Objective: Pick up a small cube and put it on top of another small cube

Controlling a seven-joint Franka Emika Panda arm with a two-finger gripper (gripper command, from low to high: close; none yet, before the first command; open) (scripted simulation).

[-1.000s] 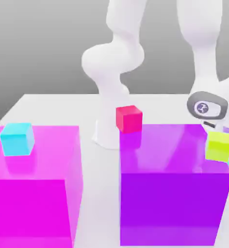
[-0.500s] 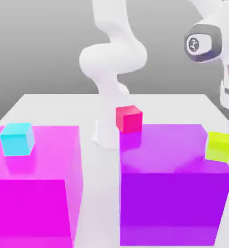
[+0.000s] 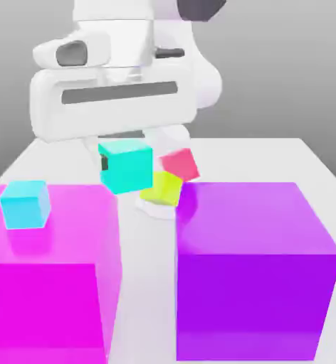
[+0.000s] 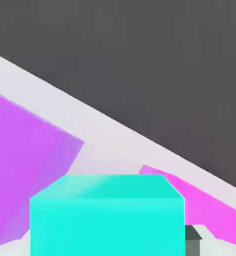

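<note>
Jaws clamped on the small cube [image 3: 126, 166], teal, held aloft beneath the white gripper [image 3: 122, 158] and clear of every surface. Seen in the exterior view above the gap between the two big blocks, nearer the magenta block [image 3: 50, 274] at that view's left. Seen in the hand view as a broad teal face [image 4: 107, 220] close to the lens, a dark finger [image 4: 192, 239] just showing at one lower corner, touching the cube's side. Just beside the held cube, toward the exterior view's right: a yellow-green cube [image 3: 162, 188], tilted, and a red cube [image 3: 181, 163], also tilted, the two apparently touching; support beneath either not discernible. Behind them, the arm's white base [image 3: 156, 206] on the table [image 3: 310, 167]. Farther out: a sky-blue cube [image 3: 25, 203] resting upright on the magenta block's top, near its far left corner, well apart from the held cube. Purple block [image 3: 256, 270] at the exterior view's right, top face bare. Both big blocks standing on the pale table, separated by a narrow strip of it.
</note>
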